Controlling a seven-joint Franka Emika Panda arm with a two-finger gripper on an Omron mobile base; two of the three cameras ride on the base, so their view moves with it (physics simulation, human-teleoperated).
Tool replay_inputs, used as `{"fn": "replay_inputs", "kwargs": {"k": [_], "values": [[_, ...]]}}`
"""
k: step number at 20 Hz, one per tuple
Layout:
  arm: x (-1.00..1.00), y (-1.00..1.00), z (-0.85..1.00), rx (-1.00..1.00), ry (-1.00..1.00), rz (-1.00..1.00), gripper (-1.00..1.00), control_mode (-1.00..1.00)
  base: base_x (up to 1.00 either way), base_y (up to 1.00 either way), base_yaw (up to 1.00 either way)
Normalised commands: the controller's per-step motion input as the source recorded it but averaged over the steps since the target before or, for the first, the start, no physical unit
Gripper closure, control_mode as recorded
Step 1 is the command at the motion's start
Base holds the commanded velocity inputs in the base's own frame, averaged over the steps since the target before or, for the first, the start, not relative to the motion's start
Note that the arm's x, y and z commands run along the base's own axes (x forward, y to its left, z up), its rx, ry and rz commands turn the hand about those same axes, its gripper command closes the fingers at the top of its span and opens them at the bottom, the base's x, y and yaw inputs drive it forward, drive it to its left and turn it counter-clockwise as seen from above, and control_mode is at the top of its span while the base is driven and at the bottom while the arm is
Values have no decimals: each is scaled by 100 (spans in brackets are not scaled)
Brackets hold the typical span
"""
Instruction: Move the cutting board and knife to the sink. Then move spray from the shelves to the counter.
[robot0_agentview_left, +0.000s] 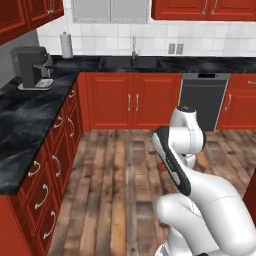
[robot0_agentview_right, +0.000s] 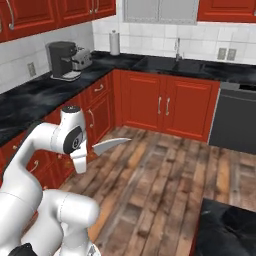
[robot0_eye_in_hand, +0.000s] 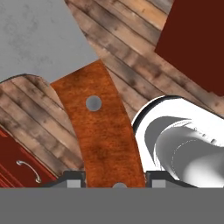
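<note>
- Above the plank floor (robot0_agentview_right: 165, 185) in the middle of the kitchen, the gripper (robot0_eye_in_hand: 114, 180) is clenched on the knife (robot0_eye_in_hand: 98, 127); in the hand view the reddish-brown handle with its grey rivets runs up between the two dark fingertips (robot0_eye_in_hand: 72, 179).
- The grey blade (robot0_eye_in_hand: 39, 37) widens away from the handle toward the upper left of the hand view.
- In the right base view the curved silver blade (robot0_agentview_right: 111, 145) sticks out to the right of the white arm's wrist (robot0_agentview_right: 79, 159), in the air over the floor and well apart from any counter.
- The sink (robot0_agentview_left: 131, 62) is a dark basin set in the black marble-patterned counter (robot0_agentview_left: 30, 112) along the far wall, with a thin upright faucet (robot0_agentview_left: 133, 47) behind it; it is well apart from the knife.
- A coffee machine (robot0_agentview_left: 32, 66) stands on the counter's left run near the corner, and a paper towel roll (robot0_agentview_left: 66, 44) stands against the tiled wall between it and the sink.
- Red cabinets (robot0_agentview_left: 132, 100) sit below the sink, with a dark dishwasher (robot0_agentview_left: 202, 98) just beside them to the right.
</note>
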Motion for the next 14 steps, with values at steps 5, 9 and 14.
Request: {"fn": "replay_inputs", "kwargs": {"k": [5, 9, 14], "values": [[0, 0, 0, 0, 0, 0, 100, 100, 79, 12, -18], [0, 0, 0, 0, 0, 0, 100, 100, 84, 26, -13], [0, 0, 0, 0, 0, 0, 100, 100, 84, 27, -11]]}}
